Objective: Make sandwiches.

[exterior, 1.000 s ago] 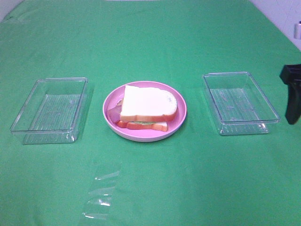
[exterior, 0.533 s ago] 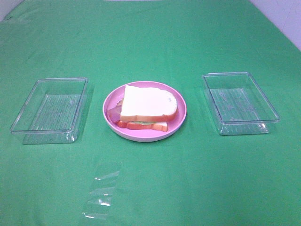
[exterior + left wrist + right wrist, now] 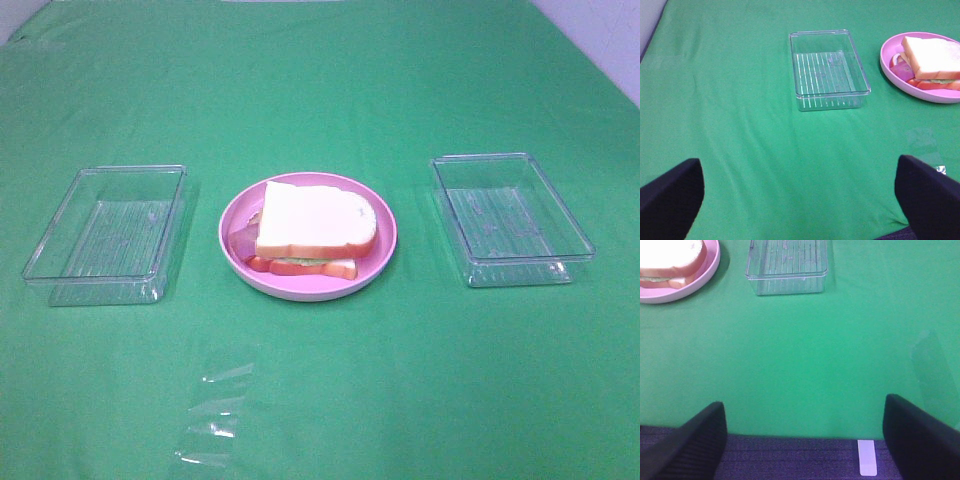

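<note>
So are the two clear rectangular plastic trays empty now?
Empty. Left clear rectangular plastic tray and right one show only ribbed bottoms.

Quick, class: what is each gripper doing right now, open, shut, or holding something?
Left gripper: open, holding nothing.
Right gripper: open, holding nothing.

Neither arm appears in the exterior high view. The left gripper (image 3: 799,192) holds its jaws spread wide apart, nothing between the fingers (image 3: 670,197). The right gripper (image 3: 802,437) is likewise spread wide, holding nothing.
</note>
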`<action>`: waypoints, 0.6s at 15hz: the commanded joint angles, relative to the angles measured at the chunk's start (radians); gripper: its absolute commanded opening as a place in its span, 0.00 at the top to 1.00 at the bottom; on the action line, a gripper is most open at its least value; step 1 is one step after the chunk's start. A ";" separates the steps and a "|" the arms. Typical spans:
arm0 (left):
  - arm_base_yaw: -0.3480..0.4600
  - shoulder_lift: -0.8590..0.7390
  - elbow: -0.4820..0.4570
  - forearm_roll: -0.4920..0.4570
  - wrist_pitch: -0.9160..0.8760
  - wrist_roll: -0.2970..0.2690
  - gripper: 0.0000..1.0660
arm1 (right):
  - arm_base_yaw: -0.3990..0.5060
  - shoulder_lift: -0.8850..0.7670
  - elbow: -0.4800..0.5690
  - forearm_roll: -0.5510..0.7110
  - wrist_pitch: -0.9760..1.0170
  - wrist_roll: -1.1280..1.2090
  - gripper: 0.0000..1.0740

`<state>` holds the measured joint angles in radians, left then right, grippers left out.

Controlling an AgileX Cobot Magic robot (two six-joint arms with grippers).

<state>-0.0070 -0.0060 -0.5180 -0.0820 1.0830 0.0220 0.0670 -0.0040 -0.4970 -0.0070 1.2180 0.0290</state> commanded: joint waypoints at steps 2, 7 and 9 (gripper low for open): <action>-0.001 -0.021 0.001 -0.009 -0.006 -0.002 0.11 | -0.002 -0.013 0.025 -0.004 -0.088 -0.029 0.24; -0.001 -0.021 0.001 -0.009 -0.006 -0.002 0.11 | -0.002 -0.009 0.045 -0.003 -0.119 -0.029 0.24; -0.001 -0.021 0.001 -0.009 -0.006 -0.002 0.11 | -0.002 -0.009 0.045 -0.003 -0.119 -0.029 0.24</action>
<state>-0.0070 -0.0060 -0.5170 -0.0830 1.0830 0.0220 0.0670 -0.0040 -0.4540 -0.0080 1.1100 0.0120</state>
